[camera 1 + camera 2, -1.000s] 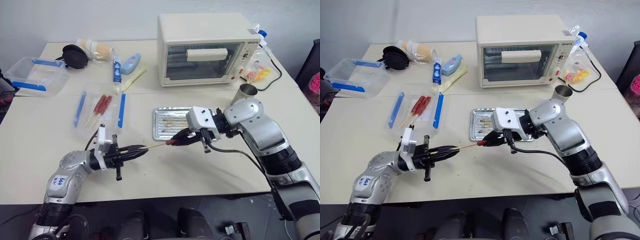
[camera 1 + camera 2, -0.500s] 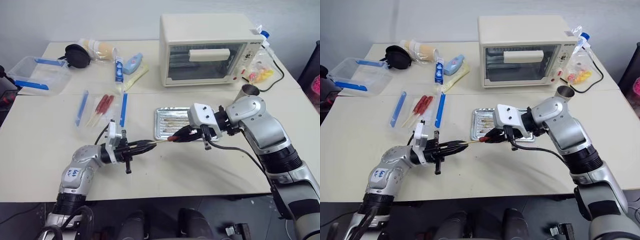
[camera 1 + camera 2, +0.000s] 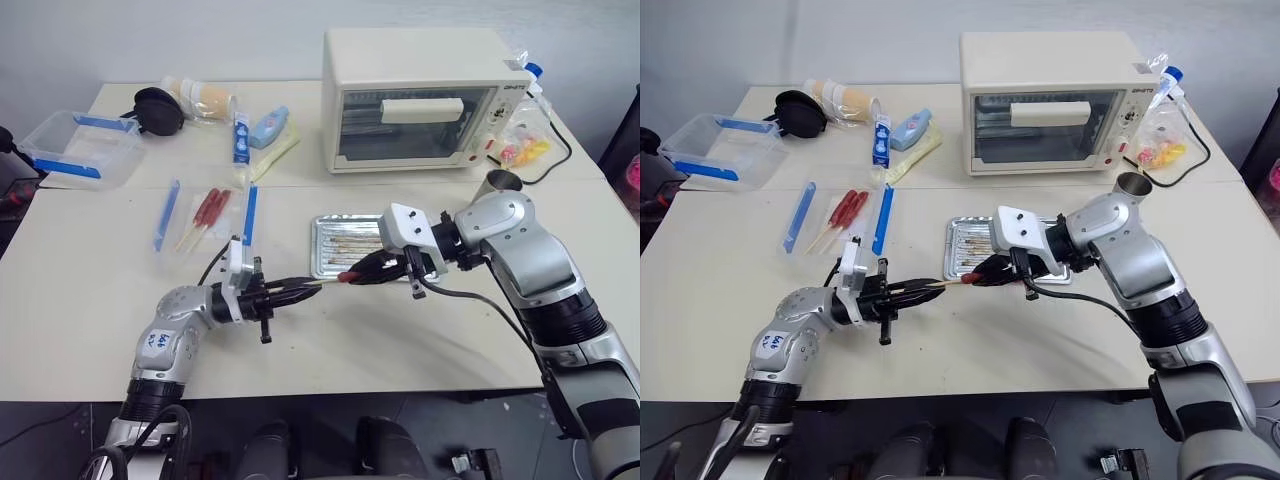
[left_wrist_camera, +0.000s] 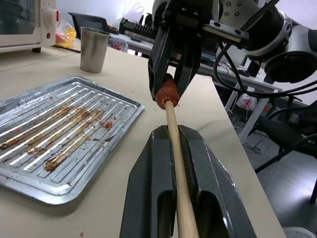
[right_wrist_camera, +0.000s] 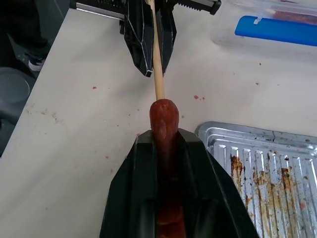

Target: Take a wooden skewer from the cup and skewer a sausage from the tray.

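Two grippers meet: our left gripper (image 4: pixel 173 148) clenches the wooden skewer (image 4: pixel 174 148), piercing the sausage (image 5: pixel 163 124) that our right gripper (image 5: pixel 166 148) grasps.

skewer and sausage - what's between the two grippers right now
Just the wooden skewer: a short bare stretch runs from the left gripper into the sausage that the right gripper holds, seen in both wrist views.

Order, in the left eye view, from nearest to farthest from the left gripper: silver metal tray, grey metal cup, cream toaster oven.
From the left gripper:
1. Silver metal tray, just beyond its tips.
2. Grey metal cup, far right, behind the right arm.
3. Cream toaster oven, at the table's back.
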Available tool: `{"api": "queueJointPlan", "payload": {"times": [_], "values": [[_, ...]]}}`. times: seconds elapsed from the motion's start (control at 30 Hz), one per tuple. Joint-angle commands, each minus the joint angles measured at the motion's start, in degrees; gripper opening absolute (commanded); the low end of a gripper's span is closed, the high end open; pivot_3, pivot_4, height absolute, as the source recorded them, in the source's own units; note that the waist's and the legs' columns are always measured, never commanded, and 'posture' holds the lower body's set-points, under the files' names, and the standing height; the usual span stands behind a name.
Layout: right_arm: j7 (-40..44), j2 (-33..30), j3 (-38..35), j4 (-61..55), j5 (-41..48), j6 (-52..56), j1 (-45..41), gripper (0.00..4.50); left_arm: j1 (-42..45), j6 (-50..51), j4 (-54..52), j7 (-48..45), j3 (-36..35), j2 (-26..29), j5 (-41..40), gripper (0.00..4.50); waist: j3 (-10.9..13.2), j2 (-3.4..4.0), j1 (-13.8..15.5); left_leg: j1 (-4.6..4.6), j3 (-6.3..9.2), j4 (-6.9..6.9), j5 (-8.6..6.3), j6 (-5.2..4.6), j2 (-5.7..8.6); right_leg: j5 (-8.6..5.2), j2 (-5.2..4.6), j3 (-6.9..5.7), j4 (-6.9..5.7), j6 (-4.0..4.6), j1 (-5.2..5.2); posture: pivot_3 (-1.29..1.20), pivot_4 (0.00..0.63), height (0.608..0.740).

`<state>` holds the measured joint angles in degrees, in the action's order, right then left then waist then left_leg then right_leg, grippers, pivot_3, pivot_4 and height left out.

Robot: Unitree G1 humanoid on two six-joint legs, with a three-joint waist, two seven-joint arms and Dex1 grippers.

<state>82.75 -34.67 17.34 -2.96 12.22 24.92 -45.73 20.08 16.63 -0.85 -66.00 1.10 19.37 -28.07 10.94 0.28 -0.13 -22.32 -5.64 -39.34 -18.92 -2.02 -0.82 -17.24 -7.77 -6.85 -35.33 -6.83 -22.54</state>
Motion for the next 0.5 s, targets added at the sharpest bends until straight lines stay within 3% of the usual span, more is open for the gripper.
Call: {"api": "queueJointPlan", "payload": {"times": [0.03, 0.17, 0.3, 0.5], "values": [[0.9, -0.9, -1.5, -4.0, 2.9, -1.4, 2.0, 1.8, -0.5, -0.5, -6.3, 0.5, -0.8, 1.1, -2.2, 0.0, 0.0, 0.0, 0.0, -0.03, 0.0, 0.0, 0.0, 0.0, 0.0, 0.0, 0.0, 0.0, 0.0, 0.0, -0.01, 0.0, 0.15, 0.74], [0.8, -4.4, -3.7, -5.9, 4.4, -0.3, 4.3, 3.15, -3.4, -0.2, -7.4, 0.6, -3.8, 4.4, -3.5, 0.0, 0.0, 0.0, 0.0, -0.01, 0.02, -0.03, 0.0, 0.0, -0.01, 0.0, -0.01, 0.02, -0.01, 0.0, -0.01, 0.0, 0.15, 0.74], [0.3, -9.8, -10.4, -10.7, 9.2, 1.2, 11.2, 4.48, -9.6, 0.5, -10.1, 1.1, -8.9, 8.7, -5.6, 0.0, 0.0, 0.0, 0.1, -0.01, 0.06, -0.01, 0.0, 0.0, -0.02, 0.0, -0.02, 0.01, 0.01, 0.0, 0.0, 0.0, 0.15, 0.74], [-3.5, -12.4, -21.3, -13.7, 12.9, -4.0, 22.7, 4.48, -16.8, 0.8, -13.3, 3.4, -14.8, 11.3, -8.5, 0.0, 0.0, -0.01, 0.2, 0.04, 0.1, 0.01, -0.02, -0.03, 0.0, 0.0, -0.1, 0.0, 0.12, 0.0, 0.12, 0.0, 0.15, 0.74]]}}
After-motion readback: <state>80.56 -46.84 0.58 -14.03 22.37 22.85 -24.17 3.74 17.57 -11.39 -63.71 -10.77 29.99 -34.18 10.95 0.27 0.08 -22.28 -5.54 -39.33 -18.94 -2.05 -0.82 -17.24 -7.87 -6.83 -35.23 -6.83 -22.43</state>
